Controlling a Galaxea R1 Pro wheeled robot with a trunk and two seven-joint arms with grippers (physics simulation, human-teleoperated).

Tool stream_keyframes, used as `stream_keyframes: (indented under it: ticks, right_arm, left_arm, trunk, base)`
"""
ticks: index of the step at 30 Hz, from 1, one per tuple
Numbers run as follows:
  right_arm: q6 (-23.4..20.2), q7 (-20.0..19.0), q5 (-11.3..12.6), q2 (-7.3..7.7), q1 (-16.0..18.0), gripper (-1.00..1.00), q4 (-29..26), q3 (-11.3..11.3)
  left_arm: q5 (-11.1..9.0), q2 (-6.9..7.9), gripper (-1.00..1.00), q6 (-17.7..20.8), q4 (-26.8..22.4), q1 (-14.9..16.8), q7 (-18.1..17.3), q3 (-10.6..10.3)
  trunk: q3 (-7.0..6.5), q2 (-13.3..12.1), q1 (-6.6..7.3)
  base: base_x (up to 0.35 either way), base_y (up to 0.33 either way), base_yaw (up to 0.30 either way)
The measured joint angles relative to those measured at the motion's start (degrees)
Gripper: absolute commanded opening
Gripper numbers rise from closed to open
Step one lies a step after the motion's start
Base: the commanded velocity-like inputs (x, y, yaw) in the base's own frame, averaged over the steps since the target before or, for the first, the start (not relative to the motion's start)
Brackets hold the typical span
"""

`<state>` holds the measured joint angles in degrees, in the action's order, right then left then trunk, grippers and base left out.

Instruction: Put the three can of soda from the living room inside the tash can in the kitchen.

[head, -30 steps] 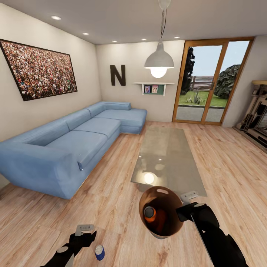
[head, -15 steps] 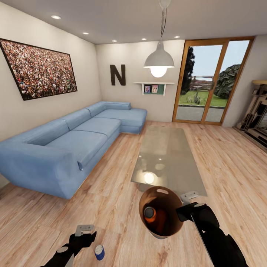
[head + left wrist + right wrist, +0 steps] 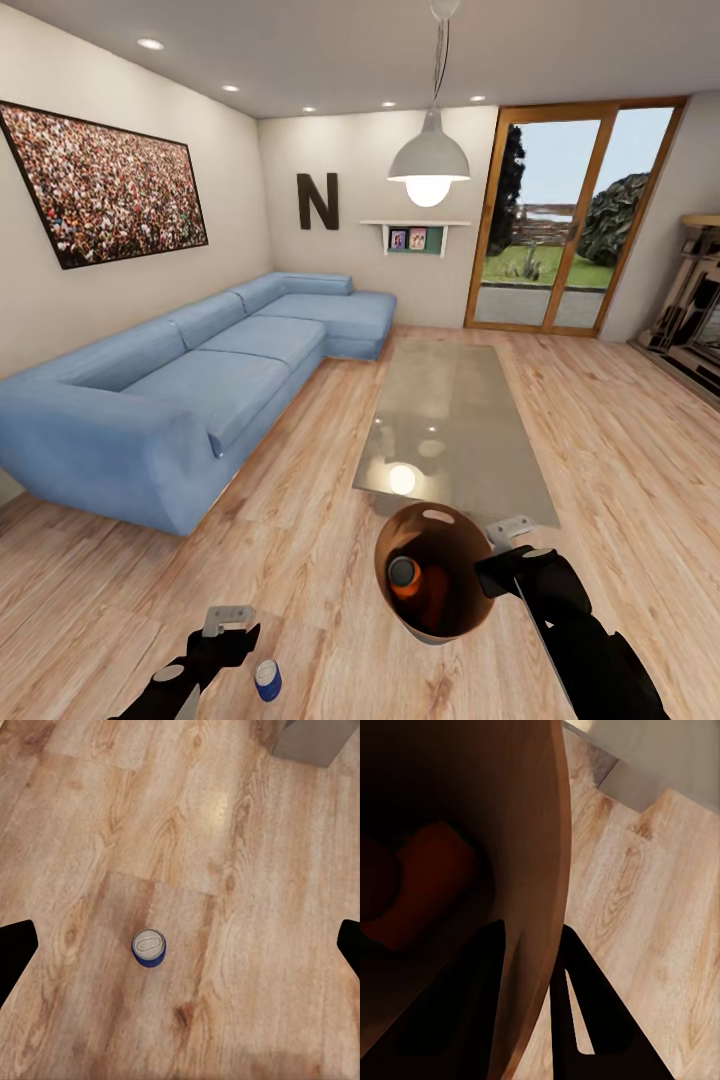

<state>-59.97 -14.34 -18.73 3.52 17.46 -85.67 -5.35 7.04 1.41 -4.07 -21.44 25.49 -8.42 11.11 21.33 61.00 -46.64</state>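
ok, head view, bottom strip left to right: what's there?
left gripper → blue can upright on the floor → orange can inside the bin → right gripper clamped on the bin's rim

Blue sofa (image 3: 190, 390), copper bin (image 3: 432, 580) w/ orange can (image 3: 408, 580), dk-blue can (image 3: 267, 681).

1 soda can (image 3: 267, 681) stands on the floor (image 3: 300, 560) left of the trash can (image 3: 432, 570), the table (image 3: 450, 430) behind both, the sofa (image 3: 200, 390) farther left.

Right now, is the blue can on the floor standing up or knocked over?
Standing up. The left wrist view looks down onto the blue can's round silvery top, and in the head view it stands on end on the wood floor.
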Motion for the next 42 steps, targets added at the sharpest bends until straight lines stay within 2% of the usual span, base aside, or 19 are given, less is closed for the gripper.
stream_keyframes:
  ticks: [17,42]
  right_arm:
    - [0.0,0.0,-0.1,0.00,0.0,-1.00,0.0,0.0]
    - [0.0,0.0,-0.1,0.00,0.0,-1.00,0.0,-0.1]
  left_arm:
    - [0.0,0.00,1.00,0.1,0.0,0.0,0.0,0.0]
    - [0.0,0.06,1.00,0.0,0.0,0.0,0.0,-0.1]
  trunk:
    - [3.16,6.8,-3.73]
    - [9.82,16.8,-9.23]
  base:
    - [0.000,0.000,0.000]
    - [0.000,0.000,0.000]
